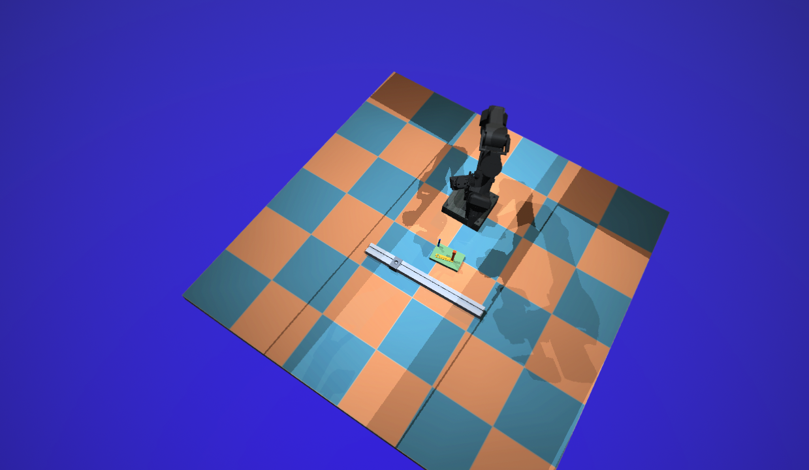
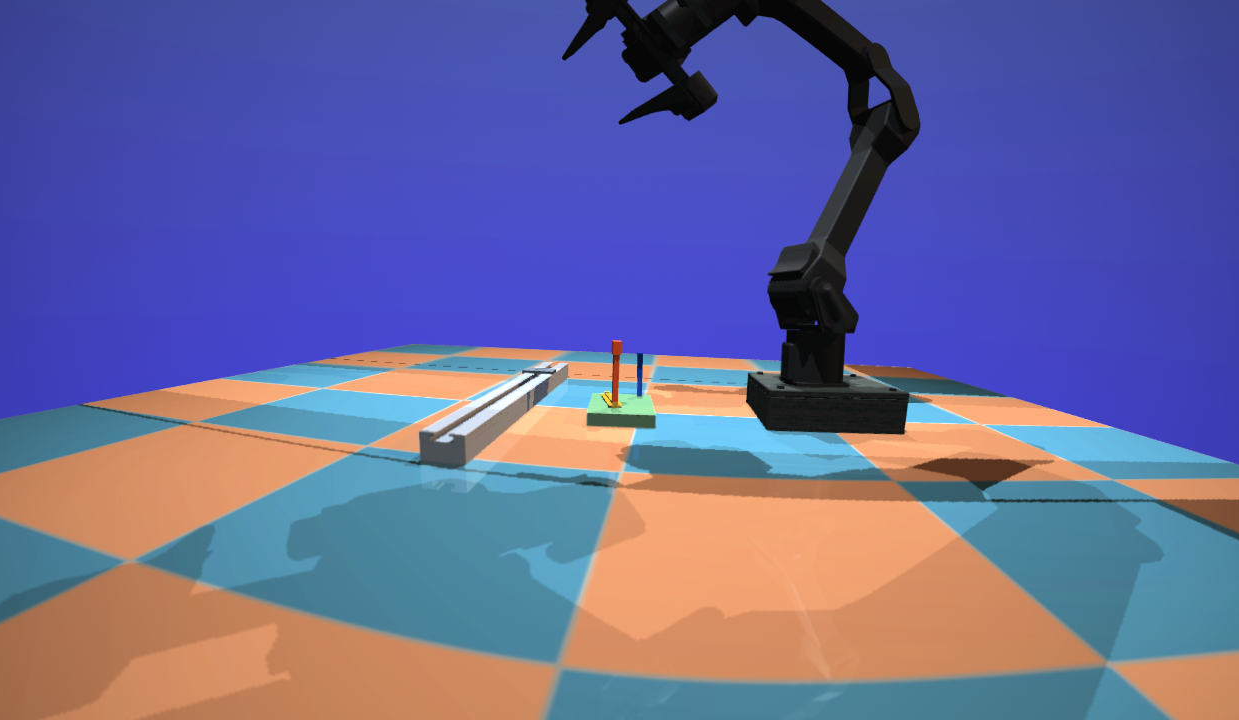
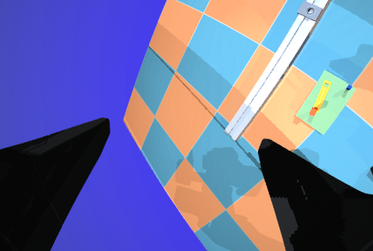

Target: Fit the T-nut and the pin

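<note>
My gripper [image 2: 593, 90] [image 3: 186, 136] is wide open and empty, high above the table. The brass T-nut [image 1: 443, 257] [image 3: 322, 95] [image 2: 616, 371] is on the green tray [image 1: 457, 266] [image 2: 621, 420] [image 3: 335, 115], with its orange handle [image 1: 454, 256] [image 3: 314, 111] standing up. The blue pin [image 1: 438, 242] [image 2: 639, 374] [image 3: 349, 87] stands upright near one edge of the tray. The aluminum rail [image 1: 442, 287] [image 2: 502, 416] [image 3: 272, 74] lies beside the tray, its slot facing up. The grey bracket [image 1: 391, 264] [image 3: 304, 9] sits across the rail toward one end, its hole visible from above.
The arm's black base [image 1: 452, 207] [image 2: 824, 407] stands on the checkered table on the opposite side of the tray from the rail. The tray lies between them. Arm shadows fall across the tiles.
</note>
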